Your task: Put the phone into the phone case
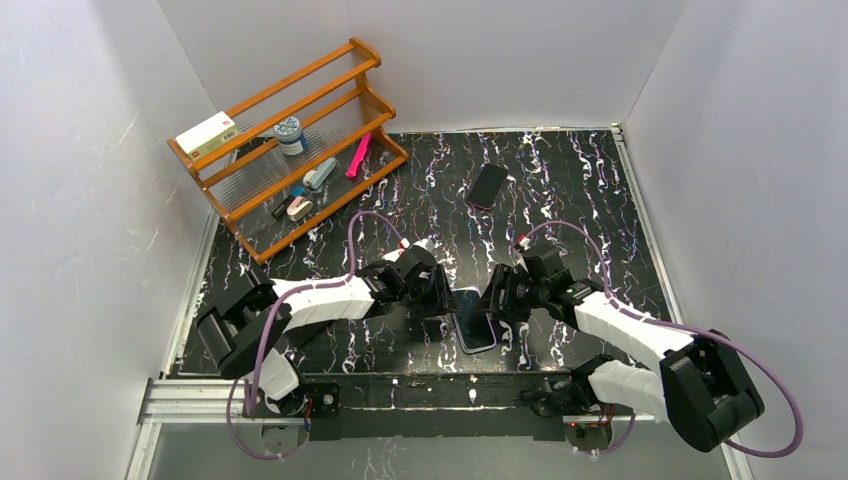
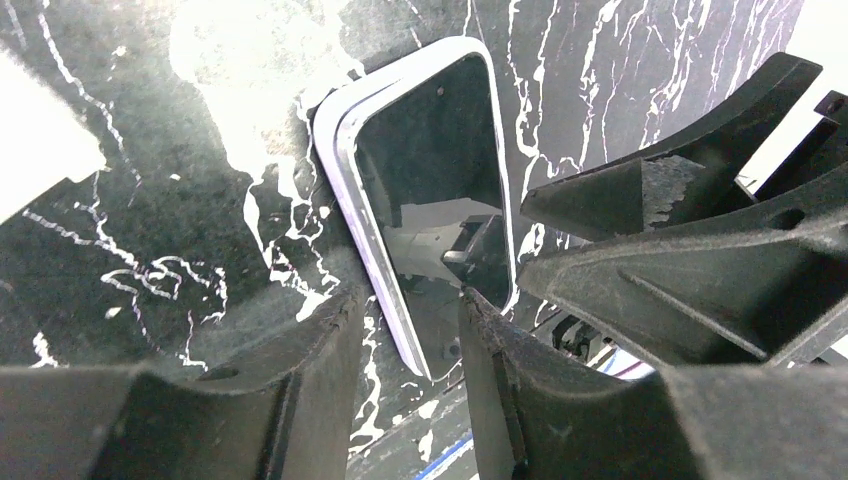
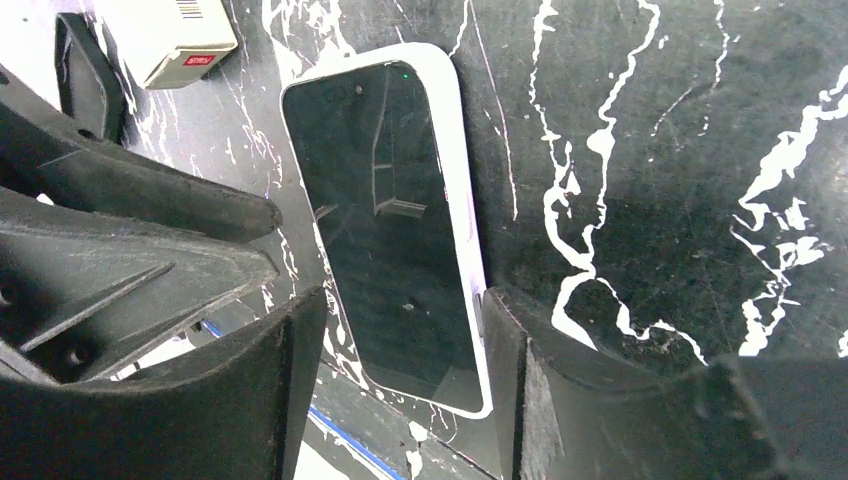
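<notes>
Left pincer (image 2: pixel 410 295) and right pincer (image 3: pixel 405 295), both spread, flank the black glass-fronted phone (image 1: pixel 475 320) lying in its pale lilac case (image 2: pixel 330 110) on the marbled tabletop (image 1: pixel 560 190); uneven pressing could pop a corner out.

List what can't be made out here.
Left wrist: near corner of the phone, covered by the left gripper, so seating in the phone case is undecidable.
Right wrist: whether the right gripper touches the phone; its jaws overlap the edges.
Top external: dark flat item at the back, too small to identify.
</notes>
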`<state>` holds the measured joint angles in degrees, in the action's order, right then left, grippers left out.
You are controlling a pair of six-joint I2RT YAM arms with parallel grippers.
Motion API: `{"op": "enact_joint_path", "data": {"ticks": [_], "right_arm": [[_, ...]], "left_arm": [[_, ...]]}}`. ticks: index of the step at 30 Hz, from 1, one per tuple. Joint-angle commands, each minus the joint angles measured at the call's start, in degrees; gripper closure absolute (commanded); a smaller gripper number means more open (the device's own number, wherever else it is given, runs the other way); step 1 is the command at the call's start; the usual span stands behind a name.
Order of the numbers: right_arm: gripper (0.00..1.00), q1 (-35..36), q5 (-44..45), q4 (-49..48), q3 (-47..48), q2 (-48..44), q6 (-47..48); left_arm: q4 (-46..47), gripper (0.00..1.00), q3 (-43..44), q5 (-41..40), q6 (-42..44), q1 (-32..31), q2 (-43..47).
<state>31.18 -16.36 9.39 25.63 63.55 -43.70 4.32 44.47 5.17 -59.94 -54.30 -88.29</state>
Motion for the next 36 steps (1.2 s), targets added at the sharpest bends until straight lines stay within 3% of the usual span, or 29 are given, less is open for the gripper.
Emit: {"op": "enact_joint_path", "data": {"ticks": [1,7,12,18,24,29,36], "right_arm": [[0.32,-0.2,-2.6,-7.7,-2.6,0.2,0.8],[0.28,-0.2,-4.2,-13.6,-7.0,1.3,-0.9],[0.26,-0.2,-6.5,-14.9,-6.7,0.9,-2.3],[0.26,-0.2,-10.6,-23.0,-8.6,-4.1,-10.2],[0.28,-0.2,-14.0,-36.8,-15.2,-8.2,-21.2],[0.28,-0.2,-15.4,-38.5,-15.5,-8.2,-21.8],[0.39,-0.2,-17.7,-38.4,-15.4,-4.8,-19.7]], "left_arm": [[3.8,0.63,-0.5,1.5,2.4,0.2,-2.0],[6.2,0.67,-1.9,2.6,2.5,0.2,-5.0],[6.7,0.78,-3.4,3.2,1.3,0.2,-5.5],[10.0,0.9,-6.0,5.5,-1.9,0.0,-4.3],[12.8,0.93,-6.7,7.0,-3.9,-1.6,-4.1],[13.0,0.93,-7.1,6.4,-4.2,-1.8,-3.6],[13.2,0.91,-7.4,6.2,-4.6,-2.3,-3.5]]}}
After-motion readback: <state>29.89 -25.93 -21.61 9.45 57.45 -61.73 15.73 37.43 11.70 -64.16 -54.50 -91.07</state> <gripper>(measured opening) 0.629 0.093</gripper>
